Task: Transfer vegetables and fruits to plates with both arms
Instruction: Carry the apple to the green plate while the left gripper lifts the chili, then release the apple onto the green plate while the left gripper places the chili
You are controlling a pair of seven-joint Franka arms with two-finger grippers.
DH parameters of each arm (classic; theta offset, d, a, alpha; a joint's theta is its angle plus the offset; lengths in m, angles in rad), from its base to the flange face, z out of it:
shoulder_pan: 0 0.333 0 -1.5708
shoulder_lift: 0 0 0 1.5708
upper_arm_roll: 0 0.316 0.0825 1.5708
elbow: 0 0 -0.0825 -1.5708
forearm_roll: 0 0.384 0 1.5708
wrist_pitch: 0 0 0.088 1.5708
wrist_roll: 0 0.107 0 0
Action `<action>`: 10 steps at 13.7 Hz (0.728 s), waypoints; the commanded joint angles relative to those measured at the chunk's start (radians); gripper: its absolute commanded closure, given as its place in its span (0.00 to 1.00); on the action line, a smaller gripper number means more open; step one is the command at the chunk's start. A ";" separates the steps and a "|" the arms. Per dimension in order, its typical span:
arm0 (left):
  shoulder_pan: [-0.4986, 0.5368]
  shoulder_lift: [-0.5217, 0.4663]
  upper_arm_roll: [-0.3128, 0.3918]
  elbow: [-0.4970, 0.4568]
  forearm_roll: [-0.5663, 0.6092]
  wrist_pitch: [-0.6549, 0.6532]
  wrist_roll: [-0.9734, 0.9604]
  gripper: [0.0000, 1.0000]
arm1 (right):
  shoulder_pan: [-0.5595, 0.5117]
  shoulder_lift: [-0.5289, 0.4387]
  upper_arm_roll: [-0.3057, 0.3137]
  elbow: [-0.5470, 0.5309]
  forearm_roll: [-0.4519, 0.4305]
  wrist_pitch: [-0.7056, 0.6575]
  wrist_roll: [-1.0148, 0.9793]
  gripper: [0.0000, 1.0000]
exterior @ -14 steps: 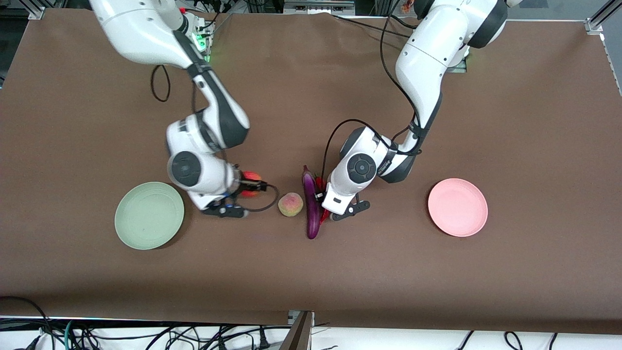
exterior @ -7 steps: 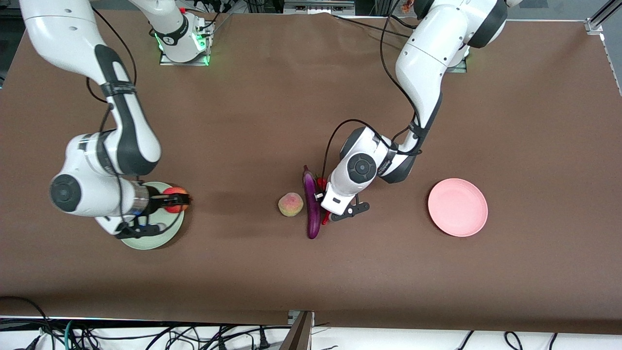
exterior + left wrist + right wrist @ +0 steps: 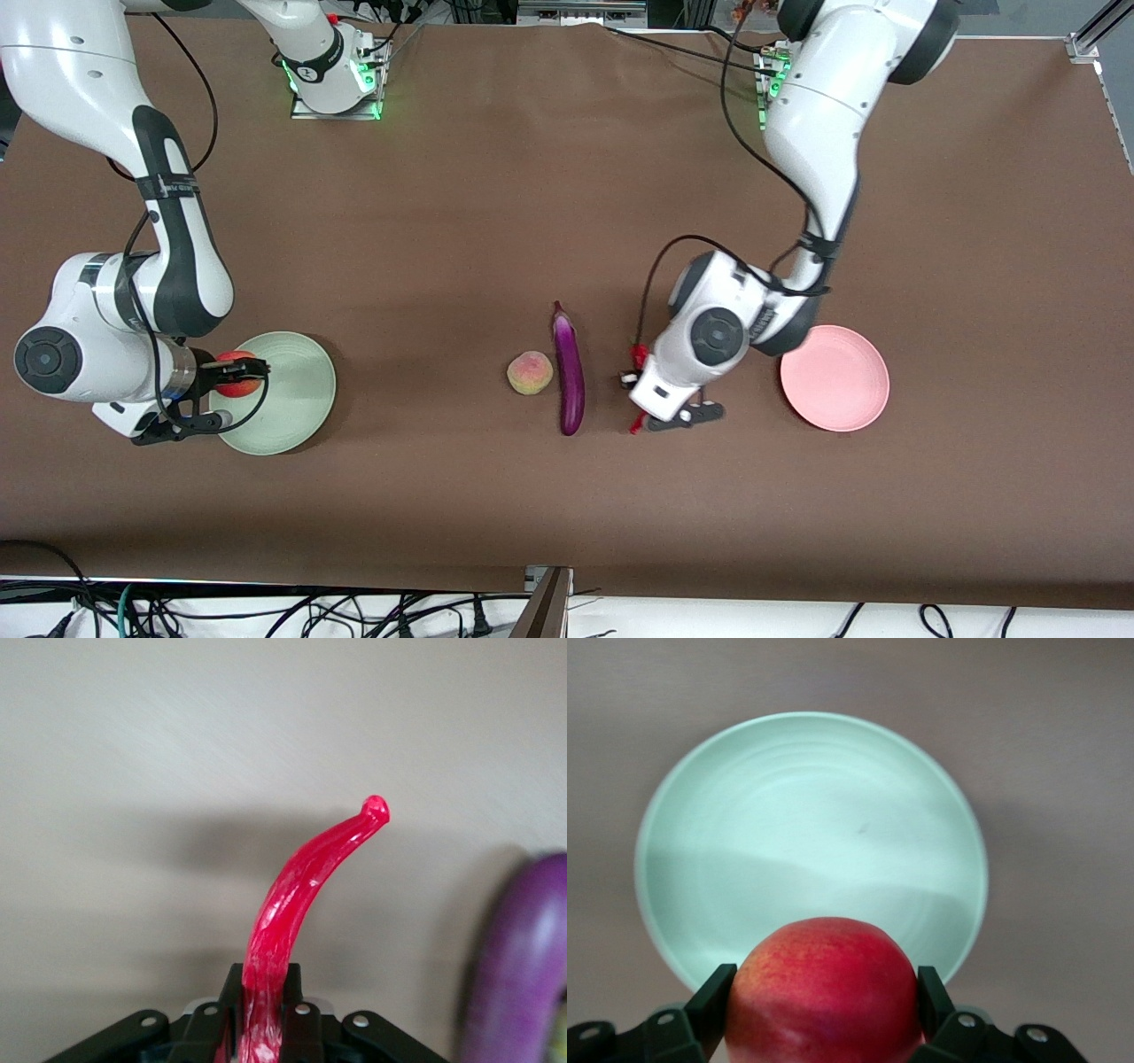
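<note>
While brown cloth [image 3: 532,496] covers the table, tools clamp chili [image 3: 292,904] and red fruit [image 3: 824,992].

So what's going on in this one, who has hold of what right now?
Both arms are carrying produce toward plates. The right gripper is shut on the round red fruit, over the edge of the green plate. The left gripper is shut on the red chili pepper, above the table between the eggplant and the pink plate. The eggplant and the peach lie side by side on the table; both plates hold nothing yet.
</note>
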 commanded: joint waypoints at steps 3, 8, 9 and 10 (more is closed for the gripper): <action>0.190 -0.085 -0.014 -0.031 0.029 -0.173 0.381 1.00 | -0.027 0.042 0.009 -0.010 -0.028 0.103 -0.042 0.80; 0.376 -0.091 -0.014 -0.059 0.028 -0.253 0.699 1.00 | -0.034 0.082 0.009 -0.013 -0.025 0.183 -0.042 0.80; 0.394 -0.091 -0.014 -0.079 0.029 -0.253 0.736 1.00 | -0.036 0.088 0.010 -0.013 -0.025 0.188 -0.040 0.80; 0.412 -0.094 -0.014 -0.095 0.029 -0.258 0.773 1.00 | -0.037 0.091 0.009 -0.013 -0.025 0.191 -0.040 0.80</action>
